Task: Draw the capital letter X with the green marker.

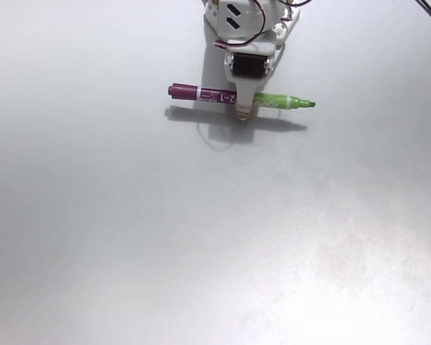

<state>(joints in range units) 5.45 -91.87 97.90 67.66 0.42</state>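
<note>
Magenta-purple on one half and light green on the other, the green marker [237, 97] lies level across the upper middle of the fixed view, its green tip pointing to the view's right and its capped purple end to the left. I read the gripper [243, 106] as clamped on the marker near its middle, where the white "2 in 1" label ends; its pale fingers cross the barrel from above. A shadow sits just below the pen on the table [215, 251], which suggests the pen is raised slightly off the surface, though I cannot confirm the gap. No X is visible; only a very faint curved trace shows beneath the shadow, too weak to identify. My judgement: the drawing has not begun. To do it well, I would tilt the wrist so the green tip leads downward, touch lightly, and keep the grip firm so the slim, smooth barrel does not rotate. The tabletop is matte, pale grey and featureless.
</note>
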